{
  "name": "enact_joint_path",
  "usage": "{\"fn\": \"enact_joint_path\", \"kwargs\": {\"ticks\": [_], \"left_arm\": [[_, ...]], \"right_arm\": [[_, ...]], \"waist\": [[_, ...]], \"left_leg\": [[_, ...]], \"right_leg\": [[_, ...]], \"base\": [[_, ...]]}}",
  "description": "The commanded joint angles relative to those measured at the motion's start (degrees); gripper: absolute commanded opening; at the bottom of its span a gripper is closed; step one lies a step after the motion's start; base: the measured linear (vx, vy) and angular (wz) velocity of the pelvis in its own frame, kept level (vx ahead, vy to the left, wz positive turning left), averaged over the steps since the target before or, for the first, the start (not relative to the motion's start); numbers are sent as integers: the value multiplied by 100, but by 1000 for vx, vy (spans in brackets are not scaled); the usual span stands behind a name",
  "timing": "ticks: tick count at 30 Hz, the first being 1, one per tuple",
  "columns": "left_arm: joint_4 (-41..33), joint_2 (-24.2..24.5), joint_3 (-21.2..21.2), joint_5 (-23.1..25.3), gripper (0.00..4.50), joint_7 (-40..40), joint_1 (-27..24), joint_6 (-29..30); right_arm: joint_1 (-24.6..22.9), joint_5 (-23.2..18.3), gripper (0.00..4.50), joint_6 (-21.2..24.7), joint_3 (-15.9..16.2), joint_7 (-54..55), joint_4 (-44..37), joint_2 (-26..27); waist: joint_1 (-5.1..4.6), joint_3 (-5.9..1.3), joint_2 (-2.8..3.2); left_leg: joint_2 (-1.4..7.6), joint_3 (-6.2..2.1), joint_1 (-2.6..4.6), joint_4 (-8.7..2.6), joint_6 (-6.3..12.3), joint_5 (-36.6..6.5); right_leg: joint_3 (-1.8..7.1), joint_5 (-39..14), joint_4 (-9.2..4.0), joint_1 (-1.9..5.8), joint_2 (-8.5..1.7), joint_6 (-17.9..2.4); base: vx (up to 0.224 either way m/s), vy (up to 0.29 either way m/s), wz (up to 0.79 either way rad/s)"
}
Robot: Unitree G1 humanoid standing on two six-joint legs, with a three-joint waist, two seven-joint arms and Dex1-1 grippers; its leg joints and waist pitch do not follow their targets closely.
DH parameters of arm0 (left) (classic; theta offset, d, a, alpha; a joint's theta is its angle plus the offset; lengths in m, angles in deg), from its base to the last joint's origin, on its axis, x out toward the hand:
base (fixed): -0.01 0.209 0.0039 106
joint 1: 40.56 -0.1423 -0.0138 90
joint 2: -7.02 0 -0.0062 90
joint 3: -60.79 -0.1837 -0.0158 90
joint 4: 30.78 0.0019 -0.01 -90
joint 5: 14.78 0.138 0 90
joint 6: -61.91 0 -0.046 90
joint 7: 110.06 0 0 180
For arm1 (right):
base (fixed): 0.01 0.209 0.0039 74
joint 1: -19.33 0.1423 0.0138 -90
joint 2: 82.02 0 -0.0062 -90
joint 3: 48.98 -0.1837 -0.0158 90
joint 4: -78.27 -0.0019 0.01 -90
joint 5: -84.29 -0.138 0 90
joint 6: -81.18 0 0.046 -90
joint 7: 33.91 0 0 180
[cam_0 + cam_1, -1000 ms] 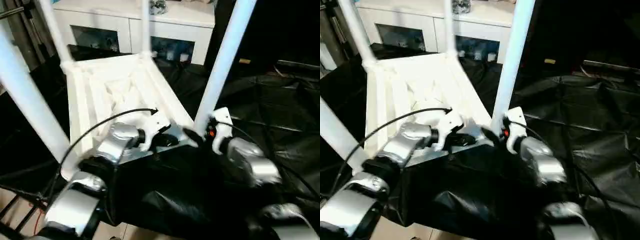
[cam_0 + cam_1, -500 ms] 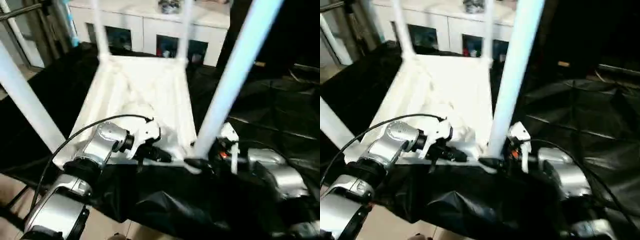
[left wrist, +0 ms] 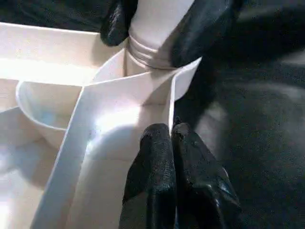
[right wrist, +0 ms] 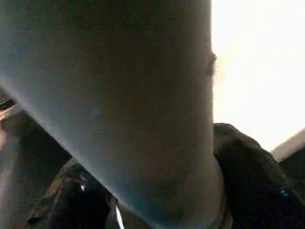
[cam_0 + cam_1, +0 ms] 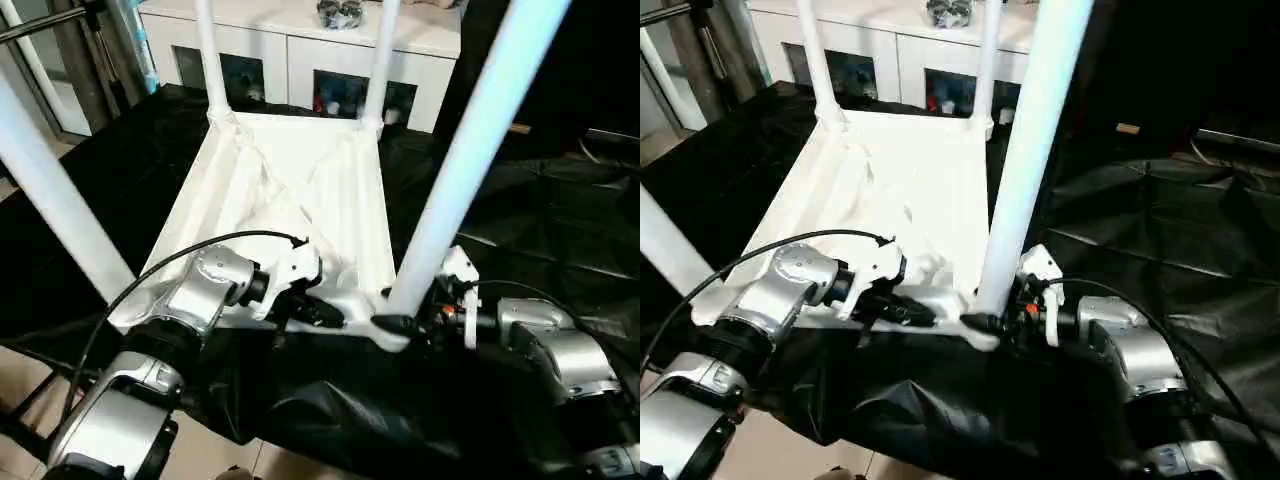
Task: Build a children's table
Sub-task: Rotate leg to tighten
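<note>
Lying upside down on the black sheet (image 5: 540, 220), the children's table (image 5: 290, 190) shows its ribbed underside, with all four legs standing up from the corner sockets. The near right leg (image 5: 460, 170) rises steeply and is cut off by the picture's top edge; the near left leg (image 5: 50, 190) runs out past the upper left corner, and the two far legs (image 5: 212, 60) also leave the frame at the top.

The right gripper (image 5: 400, 322) is clasped around the base of the near right leg, a black finger on each side just above the ridged end where it enters the socket, as the left wrist view shows. The left gripper (image 5: 325, 312) pinches the thin near rim of the tabletop, just left of that socket, its fingers (image 3: 157, 162) pressed together over the wall.

The table's near edge lies close to the near edge of the sheeted surface, with floor (image 5: 20, 390) visible beyond at the near left. To the right the sheet spreads wide and wrinkled, offering open room. Behind the table's far end stands a white cabinet (image 5: 300, 50) with glass doors, close to the far legs.

The right wrist view is blocked by the leg itself, so the socket joint is hard to make out there.
</note>
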Motion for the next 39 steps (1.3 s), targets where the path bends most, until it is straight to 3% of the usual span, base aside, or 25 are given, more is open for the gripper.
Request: {"fn": "enact_joint_path", "kwargs": {"ticks": [1, 4, 5, 7, 10, 11, 13, 16, 19, 28, 33, 39], "left_arm": [[-29, -323, 95, -42, 0, -437, 207, 36], [139, -494, 147, 44, 0, -912, 330, 65], [221, -606, 172, 82, 0, -1197, 390, 93], [308, -847, 178, 161, 0, -1715, 471, 159], [306, -998, 147, 186, 0, -1902, 477, 222], [291, -1041, 136, 184, 0, -1924, 465, 235], [258, -1099, 95, 183, 0, -1914, 425, 240], [256, -1066, 65, 192, 0, -1824, 396, 219], [252, -950, 61, 181, 0, -1592, 357, 149], [-68, -526, -41, -23, 0, -581, 149, -11], [-145, -305, -93, -78, 0, -85, 107, -109], [-191, -86, -112, -85, 0, 306, 91, -154]], "right_arm": [[150, 207, 267, 2, 94, 625, 367, 238], [384, 383, 265, -27, -92, 1550, 824, 522], [490, 469, 264, -25, -170, 2018, 1032, 680], [667, 582, 264, -10, -292, 2802, 1377, 1002], [745, 647, 264, -89, -318, 3074, 1541, 1182], [739, 670, 264, -154, -264, 3022, 1533, 1216], [705, 640, 319, -226, -159, 2774, 1450, 1284], [663, 523, 343, -146, -133, 2496, 1320, 1286], [615, 509, 375, -253, -41, 2183, 1184, 1155], [327, 287, 375, -461, 130, 712, 582, 531], [99, -13, 375, -193, 276, -202, 88, 121], [-85, -255, 375, 173, 368, -925, -278, -226]], "waist": [[-40, -330, -25], [-138, -329, -25], [-194, -322, -33], [-228, -326, -27], [-274, -340, -21], [-260, -342, -18], [-256, -353, -16], [-251, -357, -10], [-250, -355, -15], [-204, -355, -5], [-85, -365, 2], [20, -355, 9]], "left_leg": [[19, -18, 94, -368, 21, -1491], [5, -31, 86, -377, -48, -1537], [-9, -46, 54, -387, -72, -1537], [-8, -41, 77, -377, -73, -1565], [-10, -39, 67, -368, -30, -1522], [-8, -30, 71, -360, 18, -1455], [-9, -29, 52, -355, 84, -1367], [-2, -26, 52, -351, 167, -1240], [-2, -20, 61, -349, 200, -1332], [23, -15, 75, -343, 321, -1289], [49, 6, 81, -330, 398, -1127], [65, 13, 104, -335, 352, -1188]], "right_leg": [[130, -1269, -424, 239, -212, -1263], [132, -1463, -445, 224, -198, -1154], [118, -1547, -452, 245, -191, -1119], [121, -1626, -473, 220, -194, -1085], [124, -1496, -469, 227, -182, -1113], [128, -1329, -465, 225, -176, -1136], [124, -1060, -434, 250, -165, -1197], [124, -701, -401, 263, -162, -1296], [126, -752, -412, 273, -170, -1342], [127, -492, -387, 287, -167, -1467], [118, -216, -334, 294, -166, -1561], [124, -382, -348, 267, -178, -1547]], "base": [[0, 0, 0], [0, 0, 0], [0, 0, 0], [0, 0, 0], [0, 0, 0], [0, 0, 0], [0, 0, 0], [0, 0, 0], [0, 0, 0], [0, 0, 0], [0, 0, 0], [0, 0, 0]]}}
